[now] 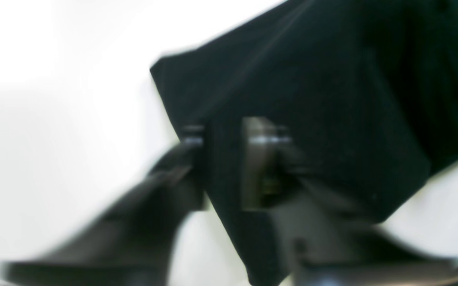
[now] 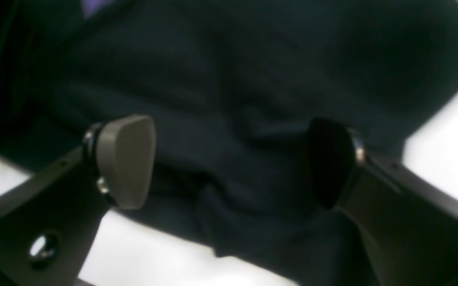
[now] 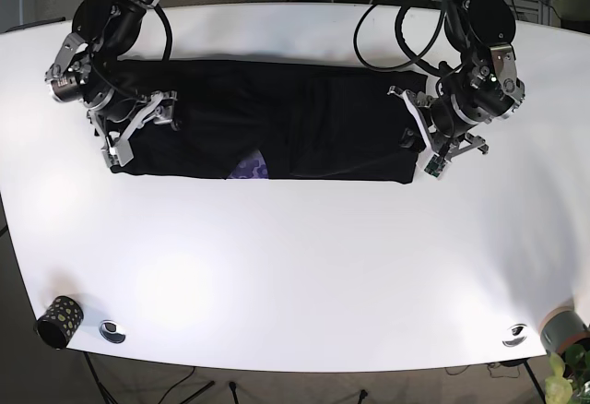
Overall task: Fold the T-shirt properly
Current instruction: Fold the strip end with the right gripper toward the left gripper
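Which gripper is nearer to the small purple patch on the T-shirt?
Right. The right gripper sits at the T-shirt's end beside the purple patch; the left gripper hovers over the far end.

T-shirt (image 3: 277, 132) spread across table (image 3: 304, 275) (far half); cup (image 3: 57, 321) at near-left corner.

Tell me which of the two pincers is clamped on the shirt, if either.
Neither. The left pincer, on the right side of the base view, has its empty pads above the black T-shirt. The right pincer gapes open over the cloth.
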### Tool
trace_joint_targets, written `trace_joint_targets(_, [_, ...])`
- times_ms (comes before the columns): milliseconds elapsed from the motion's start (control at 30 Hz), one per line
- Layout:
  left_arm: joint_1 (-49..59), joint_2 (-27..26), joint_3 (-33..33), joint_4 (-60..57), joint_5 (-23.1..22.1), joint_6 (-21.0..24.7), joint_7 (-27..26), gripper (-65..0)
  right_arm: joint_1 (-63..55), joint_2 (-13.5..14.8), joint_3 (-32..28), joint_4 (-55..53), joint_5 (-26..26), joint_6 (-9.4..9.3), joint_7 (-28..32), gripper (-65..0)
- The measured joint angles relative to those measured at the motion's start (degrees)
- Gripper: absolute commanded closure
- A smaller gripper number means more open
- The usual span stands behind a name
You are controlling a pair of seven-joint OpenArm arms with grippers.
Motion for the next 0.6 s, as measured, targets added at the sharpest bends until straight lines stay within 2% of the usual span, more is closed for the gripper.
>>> trace_joint_targets(133, [0.0,0.17,0.15,-3.82,-0.02,0.0,0.0,-1.4,2.82,0.39,5.57,-0.74,-0.72,-0.02,-2.64,-56.9])
trace_joint_targets(267, [-0.17,0.17,-1.46,-6.73,-0.31,0.0,-0.44,0.0,5.95,4.0,8.7,-5.18,-0.26,-0.02,-2.62,-56.9])
trace_joint_targets(400, [-0.31,0.15,-3.08,-10.16,-0.5,-0.02,-3.32,0.0,8.59,6.71,12.92,-12.55,-0.11,-0.04,-2.29,-56.9])
trace_joint_targets(600, [-0.72,0.13,-3.8,-13.29,-1.4,0.0,-6.36,-0.1,10.05,10.88,15.45,-25.05,-0.17,-0.02,-2.58,-56.9])
